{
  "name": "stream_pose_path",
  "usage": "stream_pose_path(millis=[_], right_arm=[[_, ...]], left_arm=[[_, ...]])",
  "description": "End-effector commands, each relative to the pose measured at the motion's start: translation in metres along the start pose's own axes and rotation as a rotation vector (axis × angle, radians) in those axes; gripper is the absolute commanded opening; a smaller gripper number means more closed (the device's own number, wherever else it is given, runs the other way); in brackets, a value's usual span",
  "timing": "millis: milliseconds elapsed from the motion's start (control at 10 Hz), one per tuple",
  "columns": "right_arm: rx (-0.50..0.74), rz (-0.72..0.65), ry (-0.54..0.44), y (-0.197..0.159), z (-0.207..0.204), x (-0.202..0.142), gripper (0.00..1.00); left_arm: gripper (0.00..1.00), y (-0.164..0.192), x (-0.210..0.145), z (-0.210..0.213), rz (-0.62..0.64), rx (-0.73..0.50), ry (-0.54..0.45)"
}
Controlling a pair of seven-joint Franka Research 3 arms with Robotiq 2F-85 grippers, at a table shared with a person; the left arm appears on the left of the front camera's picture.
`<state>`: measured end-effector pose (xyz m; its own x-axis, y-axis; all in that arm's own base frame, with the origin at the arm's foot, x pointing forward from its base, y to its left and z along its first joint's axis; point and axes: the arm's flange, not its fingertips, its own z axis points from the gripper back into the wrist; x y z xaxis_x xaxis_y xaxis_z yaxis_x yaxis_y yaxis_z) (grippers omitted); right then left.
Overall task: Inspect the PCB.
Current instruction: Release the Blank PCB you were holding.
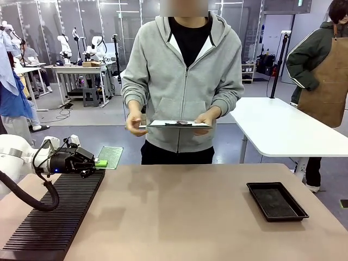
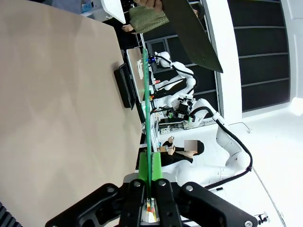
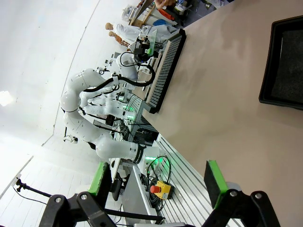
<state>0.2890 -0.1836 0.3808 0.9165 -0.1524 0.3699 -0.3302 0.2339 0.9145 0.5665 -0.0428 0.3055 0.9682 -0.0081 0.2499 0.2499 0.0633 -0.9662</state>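
Note:
The PCB (image 1: 111, 156), a thin green board, is held level above the far end of the black slotted rack (image 1: 54, 217). My left gripper (image 1: 99, 162) is shut on its near edge. In the left wrist view the PCB (image 2: 147, 109) shows edge-on as a green line rising from between the left gripper's (image 2: 150, 164) closed green pads. My right gripper (image 3: 156, 182) stands open over the table with nothing between its fingers. Across the table a person holds a clipboard (image 1: 179, 124) in both hands.
A black shallow tray (image 1: 276, 200) lies at the right of the tan table (image 1: 179, 212), and the right wrist view shows the same tray (image 3: 284, 61). The rack (image 3: 165, 66) runs along the table's left side. A white table (image 1: 283, 128) stands behind on the right.

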Motion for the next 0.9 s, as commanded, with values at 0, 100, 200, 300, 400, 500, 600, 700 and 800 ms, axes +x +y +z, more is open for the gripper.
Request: stream_pose_path(millis=[0,100,200,300,400,500,600,700,800], right_arm=[[0.005,0.003,-0.003,0.0007,0.0007,-0.0005,1.00],[0.005,0.003,-0.003,0.0007,0.0007,-0.0005,1.00],[0.005,0.003,-0.003,0.0007,0.0007,-0.0005,1.00],[0.005,0.003,-0.003,0.0007,0.0007,-0.0005,1.00],[0.005,0.003,-0.003,0.0007,0.0007,-0.0005,1.00],[0.005,0.003,-0.003,0.0007,0.0007,-0.0005,1.00],[0.005,0.003,-0.003,0.0007,0.0007,-0.0005,1.00],[0.005,0.003,-0.003,0.0007,0.0007,-0.0005,1.00],[0.005,0.003,-0.003,0.0007,0.0007,-0.0005,1.00]], left_arm=[[0.03,0.0003,-0.0001,-0.0009,0.001,-0.004,-0.007],[0.03,0.0003,-0.0001,-0.0009,0.001,-0.004,-0.007],[0.03,0.0003,-0.0001,-0.0009,0.001,-0.004,-0.007],[0.03,0.0003,-0.0001,-0.0009,0.001,-0.004,-0.007],[0.03,0.0003,-0.0001,-0.0009,0.001,-0.004,-0.007],[0.03,0.0003,-0.0001,-0.0009,0.001,-0.004,-0.007],[0.03,0.0003,-0.0001,-0.0009,0.001,-0.004,-0.007],[0.03,0.0003,-0.0001,-0.0009,0.001,-0.004,-0.007],[0.03,0.0003,-0.0001,-0.0009,0.001,-0.004,-0.007]])
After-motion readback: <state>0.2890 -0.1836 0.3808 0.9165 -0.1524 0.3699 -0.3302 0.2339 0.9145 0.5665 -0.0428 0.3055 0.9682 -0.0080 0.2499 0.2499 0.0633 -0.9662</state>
